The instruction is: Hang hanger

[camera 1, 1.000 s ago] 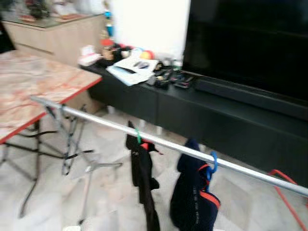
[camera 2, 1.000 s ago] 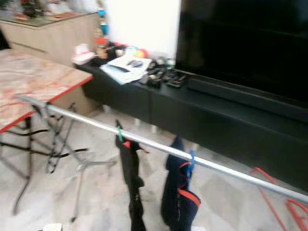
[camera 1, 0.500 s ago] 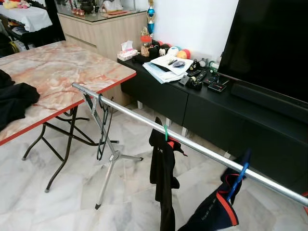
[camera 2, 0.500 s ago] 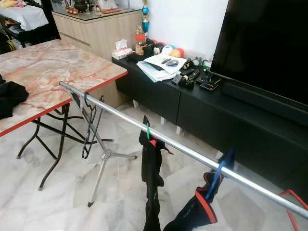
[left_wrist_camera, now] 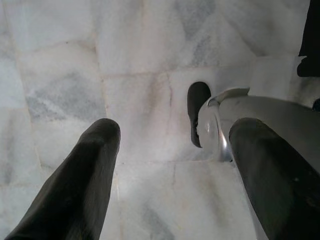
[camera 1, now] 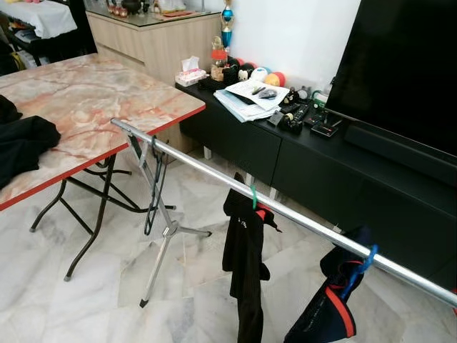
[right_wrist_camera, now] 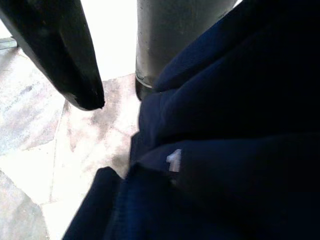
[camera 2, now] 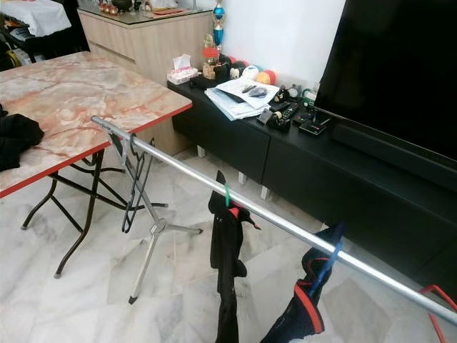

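A long silver rail (camera 1: 300,220) runs from near the table down to the right, on a tripod stand (camera 1: 166,236). An empty black hanger (camera 1: 153,187) hangs near its left end. A green hanger (camera 1: 252,196) carries a black garment (camera 1: 244,264) at the middle. Further right a blue hanger (camera 1: 363,260) holds a navy garment with red trim (camera 1: 333,304), hanging at a slant. My left gripper (left_wrist_camera: 175,131) is open above the marble floor, nothing between its fingers. In the right wrist view navy cloth (right_wrist_camera: 225,150) lies close before my right gripper (right_wrist_camera: 160,95); one black finger (right_wrist_camera: 62,52) shows.
A marble-topped table with a red edge (camera 1: 136,139) stands at the left, dark clothes (camera 1: 21,143) lying on it. A low black cabinet (camera 1: 300,161) with clutter and a large TV (camera 1: 407,71) stand behind the rail. A red tubular frame stands at the right floor edge.
The camera has swung and the blur has cleared, so the table shows more fully. The navy garment hung straight a second ago and now hangs slanted.
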`<state>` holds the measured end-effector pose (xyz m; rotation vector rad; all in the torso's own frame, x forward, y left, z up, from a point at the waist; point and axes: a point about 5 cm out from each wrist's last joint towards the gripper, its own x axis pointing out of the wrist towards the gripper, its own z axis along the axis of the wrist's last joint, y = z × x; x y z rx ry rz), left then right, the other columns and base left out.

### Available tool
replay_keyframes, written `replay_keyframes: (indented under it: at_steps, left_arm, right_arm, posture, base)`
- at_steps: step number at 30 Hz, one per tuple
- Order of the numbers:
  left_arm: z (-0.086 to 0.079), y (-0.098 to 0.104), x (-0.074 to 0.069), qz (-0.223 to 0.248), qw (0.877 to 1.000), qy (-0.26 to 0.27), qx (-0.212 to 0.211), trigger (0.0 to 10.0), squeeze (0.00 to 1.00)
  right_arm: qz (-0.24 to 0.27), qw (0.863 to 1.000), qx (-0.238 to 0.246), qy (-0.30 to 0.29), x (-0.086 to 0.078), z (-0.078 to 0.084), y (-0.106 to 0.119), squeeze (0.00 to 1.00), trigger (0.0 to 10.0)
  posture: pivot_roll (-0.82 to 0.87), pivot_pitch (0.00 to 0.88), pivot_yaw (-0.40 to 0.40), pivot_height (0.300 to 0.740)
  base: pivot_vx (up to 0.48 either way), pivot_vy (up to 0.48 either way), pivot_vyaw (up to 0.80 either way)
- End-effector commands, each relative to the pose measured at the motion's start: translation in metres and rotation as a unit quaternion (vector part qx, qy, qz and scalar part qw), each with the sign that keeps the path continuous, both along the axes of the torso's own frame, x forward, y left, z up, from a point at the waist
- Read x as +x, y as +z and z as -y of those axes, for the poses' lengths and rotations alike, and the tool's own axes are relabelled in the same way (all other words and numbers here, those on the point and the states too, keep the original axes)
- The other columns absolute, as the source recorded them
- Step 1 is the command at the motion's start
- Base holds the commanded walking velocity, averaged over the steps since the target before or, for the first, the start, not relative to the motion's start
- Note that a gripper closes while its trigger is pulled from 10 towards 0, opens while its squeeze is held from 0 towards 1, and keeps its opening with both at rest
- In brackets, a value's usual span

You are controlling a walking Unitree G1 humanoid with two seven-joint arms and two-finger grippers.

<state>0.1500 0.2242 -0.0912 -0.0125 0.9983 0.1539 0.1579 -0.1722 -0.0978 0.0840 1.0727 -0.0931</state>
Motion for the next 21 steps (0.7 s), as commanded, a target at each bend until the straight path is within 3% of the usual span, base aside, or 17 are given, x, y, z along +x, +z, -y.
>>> replay_keyframes:
  at_steps: [1,21]
  left_arm:
    - [-0.0014,-0.0032,-0.0081,-0.020,1.000,0.001,-0.001,10.0,0.00]
    - [0.0026,-0.0038,-0.0074,-0.019,1.000,-0.001,-0.006,10.0,0.00]
  right_arm:
    - [0.000,1.000,0.004,-0.004,-0.0002,-0.0016,-0.0002,0.00,10.0]
    - [-0.003,1.000,0.001,0.002,-0.0014,-0.0016,-0.0007,0.00,10.0]
  posture:
    - [0.00,0.056,-0.009,0.721]
    - [0.01,0.040,-0.004,0.721]
  base:
    - [0.000,0.345,0.00]
    - [0.000,0.352,0.00]
